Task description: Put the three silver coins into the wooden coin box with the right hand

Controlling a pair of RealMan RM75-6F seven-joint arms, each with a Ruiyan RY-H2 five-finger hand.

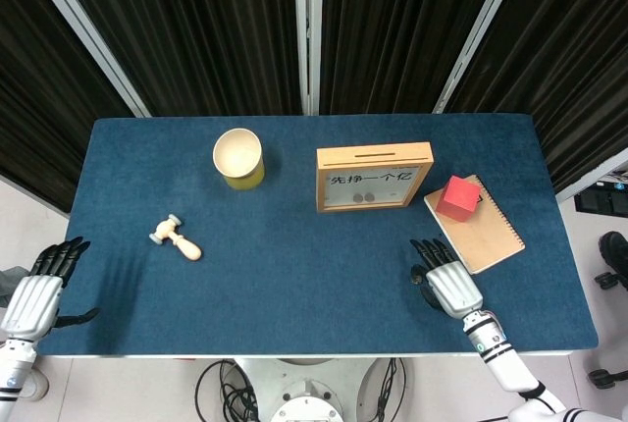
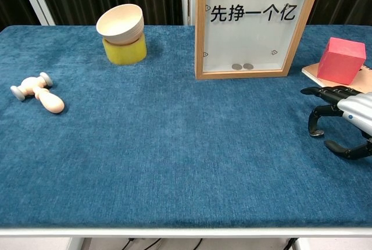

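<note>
Our right hand [image 2: 347, 115] curls over the last silver coin [image 2: 315, 134] on the cloth near the notebook [image 1: 483, 231]; whether it grips it we cannot tell. A thin coin may slip before reaching the wooden coin box [image 1: 373, 176].

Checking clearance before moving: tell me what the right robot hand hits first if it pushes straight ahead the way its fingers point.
Probably the coin box: the right robot hand points up-table, slightly left; the notebook lies just right of that line. Depth uncertain.

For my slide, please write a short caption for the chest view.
Right hand reaching down to a silver coin on the blue table, beside the wooden coin box.
</note>
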